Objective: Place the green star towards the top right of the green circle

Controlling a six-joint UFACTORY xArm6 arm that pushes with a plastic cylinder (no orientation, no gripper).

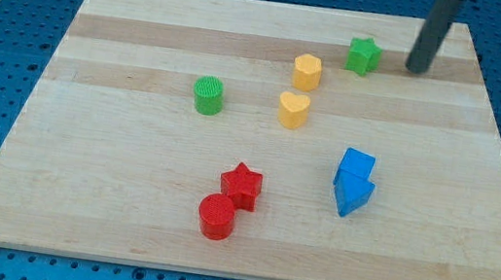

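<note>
Red circle (216, 217) and red star (242, 185) are sitting touching each other nearest the view's bottom, on a pale wooden board (105, 198).

Two blue blocks (354, 182) are lying pressed together to the view's right of the red pair, their shapes hard to tell apart. Higher up, a yellow heart (294, 110) is resting just below a yellow hexagon (307, 71). Well to the view's left of them, the green circle (208, 95) is standing alone. The green star (363, 56) is sitting near the view's top, up and to the right of the green circle, beyond the yellow blocks. My tip (418, 69) is standing just to the view's right of the green star, apart from it; being a plain rod, it is grasping nothing.
</note>
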